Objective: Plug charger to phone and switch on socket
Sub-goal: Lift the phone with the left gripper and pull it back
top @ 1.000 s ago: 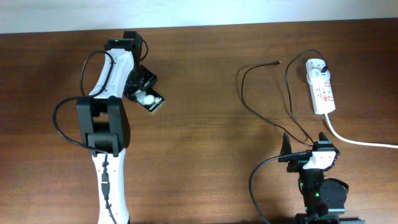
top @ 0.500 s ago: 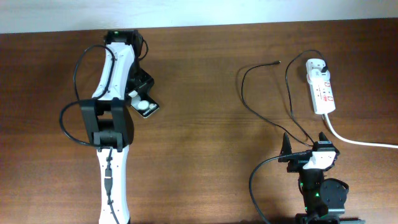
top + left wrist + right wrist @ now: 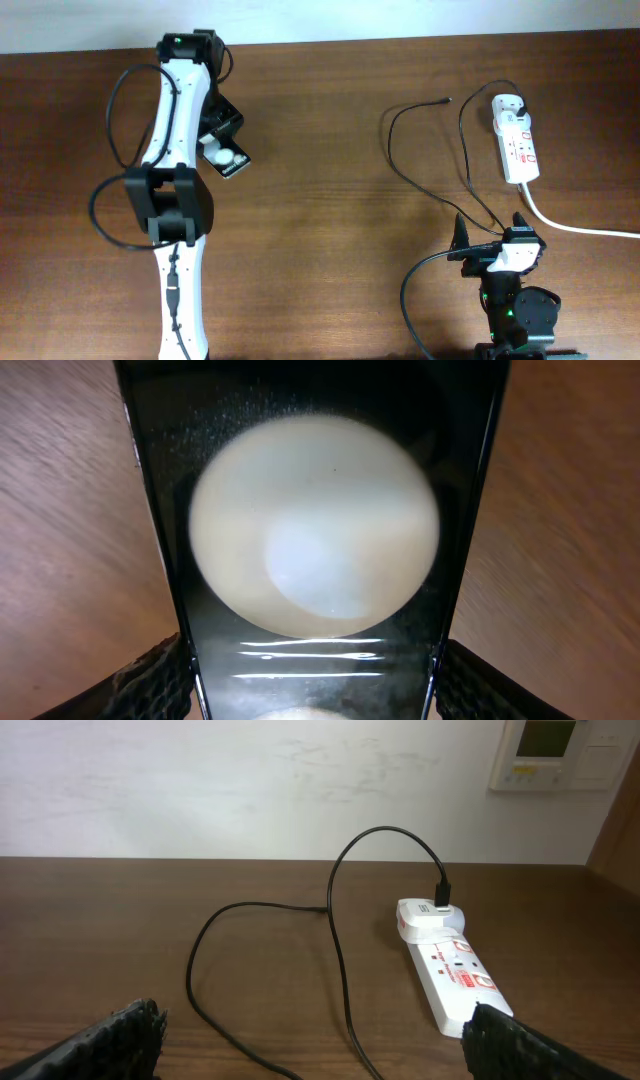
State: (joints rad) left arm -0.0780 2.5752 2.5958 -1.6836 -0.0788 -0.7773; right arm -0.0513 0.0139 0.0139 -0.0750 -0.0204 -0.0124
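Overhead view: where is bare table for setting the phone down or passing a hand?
The wide middle strip between the phone and the charger loop is bare. Crowded on the right: charger, socket and its white cord sit close beyond the right fingers.

The brown wooden table carries a white socket near its right edge, its thick white cord running off that edge. The thin black charger loops over the right half, its plug tip by the far edge. A black phone shows toward the far left corner.
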